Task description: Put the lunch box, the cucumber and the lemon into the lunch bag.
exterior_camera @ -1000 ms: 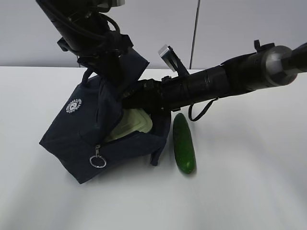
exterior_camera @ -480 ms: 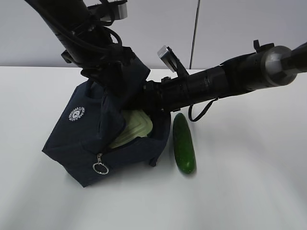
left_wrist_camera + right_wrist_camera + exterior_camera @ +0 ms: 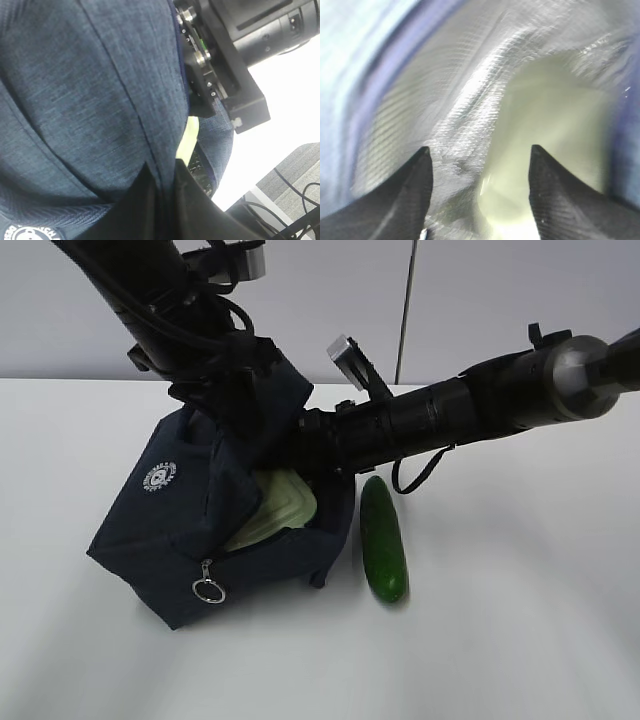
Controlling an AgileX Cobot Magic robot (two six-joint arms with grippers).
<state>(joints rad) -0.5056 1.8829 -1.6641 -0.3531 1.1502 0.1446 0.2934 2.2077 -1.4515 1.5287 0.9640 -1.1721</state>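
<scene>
Since a second ago the left arm lowers the lunch bag (image 3: 210,510) slightly, the lunch box (image 3: 280,508) showing about as much in the opening.

I see the bag (image 3: 190,530) tipped on one lower corner on the counter, dark navy fabric, its round white logo facing left and up, the metal ring pull hanging at the low end of the open zipper. Through that opening I can make out the box (image 3: 278,505), pale sage-green lid showing, lying tilted inside the bag. The cucumber (image 3: 382,538), dark green and bumpy, lies flat just right of the bag, pointing away from me. I can't find the lemon.
</scene>
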